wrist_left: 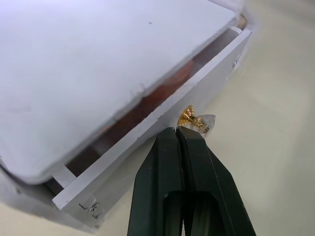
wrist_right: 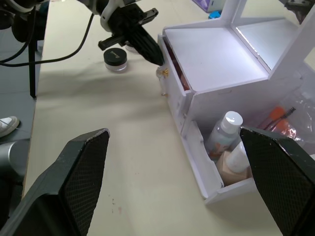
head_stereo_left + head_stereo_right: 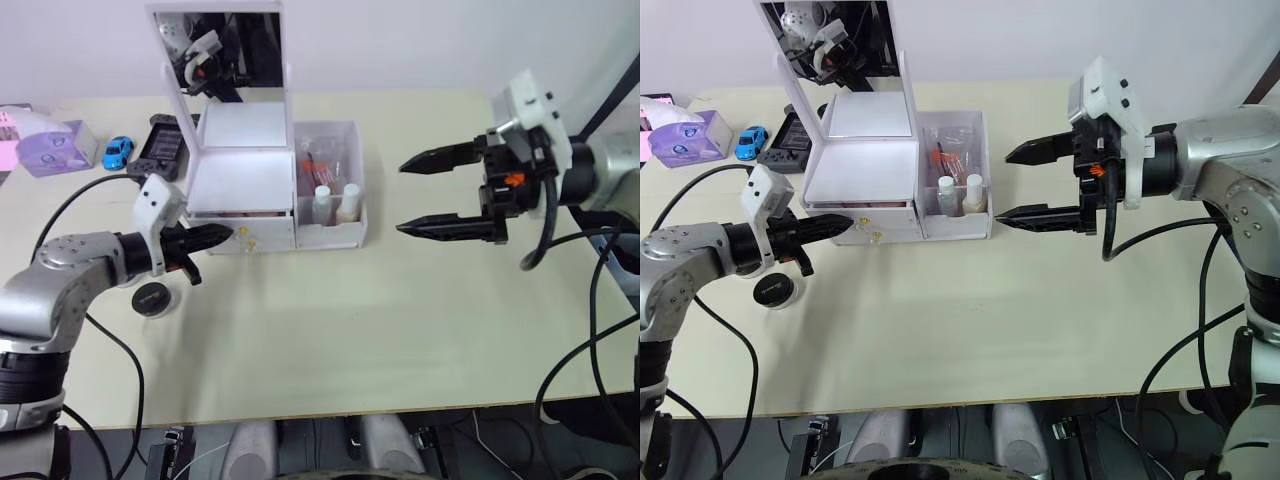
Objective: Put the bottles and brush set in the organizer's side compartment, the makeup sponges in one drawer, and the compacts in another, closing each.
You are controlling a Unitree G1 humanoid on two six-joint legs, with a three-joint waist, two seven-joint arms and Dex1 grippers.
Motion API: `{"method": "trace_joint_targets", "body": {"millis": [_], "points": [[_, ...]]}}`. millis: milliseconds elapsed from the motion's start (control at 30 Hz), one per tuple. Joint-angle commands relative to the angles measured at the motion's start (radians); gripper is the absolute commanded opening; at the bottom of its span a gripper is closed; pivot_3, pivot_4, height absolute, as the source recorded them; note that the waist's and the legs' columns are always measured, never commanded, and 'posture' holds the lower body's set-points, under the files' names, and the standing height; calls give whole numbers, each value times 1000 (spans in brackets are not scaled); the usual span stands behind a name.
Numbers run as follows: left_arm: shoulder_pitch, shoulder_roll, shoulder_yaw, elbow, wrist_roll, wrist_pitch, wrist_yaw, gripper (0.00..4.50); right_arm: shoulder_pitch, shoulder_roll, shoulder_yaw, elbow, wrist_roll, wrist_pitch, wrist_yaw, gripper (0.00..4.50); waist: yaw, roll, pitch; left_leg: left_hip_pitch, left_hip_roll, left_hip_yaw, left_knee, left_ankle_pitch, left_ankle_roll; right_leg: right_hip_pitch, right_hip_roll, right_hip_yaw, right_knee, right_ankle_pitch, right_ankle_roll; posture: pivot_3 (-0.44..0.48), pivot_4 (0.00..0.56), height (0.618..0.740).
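So the left end effector (image 1: 179,132) has its fingers pressed flat together, holding nothing, with the tips right against the front of the organizer's (image 3: 245,150) upper drawer (image 1: 162,118), just beside the little gold knob (image 1: 189,117). That drawer is open a crack and you can see pinkish stuff inside, which I'd guess is the makeup sponges (image 1: 147,96), so to me this looks like the push-it-shut step. The bottles (image 3: 960,193) are already standing in the side compartment (image 3: 975,228), with the brush set (image 3: 950,150) tucked in behind them, so that part looks done. The right end effector (image 3: 1035,183) is hanging wide open and empty off to the right of the organizer, well clear of it. One black compact (image 3: 152,298) is sitting on the table (image 3: 350,330) right by the left arm, so I'd say the compacts part isn't finished. What worries me: the tips are near the middle of the drawer face, but a crooked push could skew the drawer and jam it instead of sliding it home. The organizer is light plastic with nothing bracing it, so a firm shove might just scoot the whole box back, or rock the mirror (image 3: 225,50) and tip the bottles. The tips could also slip off the face and catch the knob. And the left arm's cable is lying close to that compact, so a sweep could knock it away.
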Motion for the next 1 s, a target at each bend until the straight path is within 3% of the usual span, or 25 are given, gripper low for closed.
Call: {"method": "trace_joint_targets", "body": {"millis": [33, 467, 567, 767, 1000], "points": [[-32, -5, -6, 15, 33, -36, 1, 56, 5, -24, -54, -28, 12, -3, -10, 4500, -1, 0, 0, 0, 0, 0, 0, 0, 0, 0, 0, 0, 0, 0, 0, 0, 150, 740], [-42, -20, -9, 20, 47, -41, -17, 56, 35, -38, -79, -67, 45, 20, -33, 4500, 0, 0, 0, 0, 0, 0, 0, 0, 0, 0, 0, 0, 0, 0, 0, 0, 150, 740], [7, 13, 36, -33, -15, -2, -70, 56, 61, -63, -123, -64, 104, 61, -4, 4500, -1, 0, 0, 0, 0, 0, 0, 0, 0, 0, 0, 0, 0, 0, 0, 0, 150, 740], [124, 101, 172, -43, -72, -29, -185, 56, 258, -138, -214, -18, 62, -4, 49, 4500, 0, -1, 0, 0, 0, 1, -2, 0, 0, 0, 0, 0, -2, 0, 0, 0, 150, 740], [206, 159, 391, 151, -84, -132, -297, 56, 552, -79, -380, 1, 15, -145, 46, 4500, 0, 0, -1, 1, 0, 1, -1, 0, 0, 0, 0, 0, -1, 0, 0, 0, 150, 740]]}}
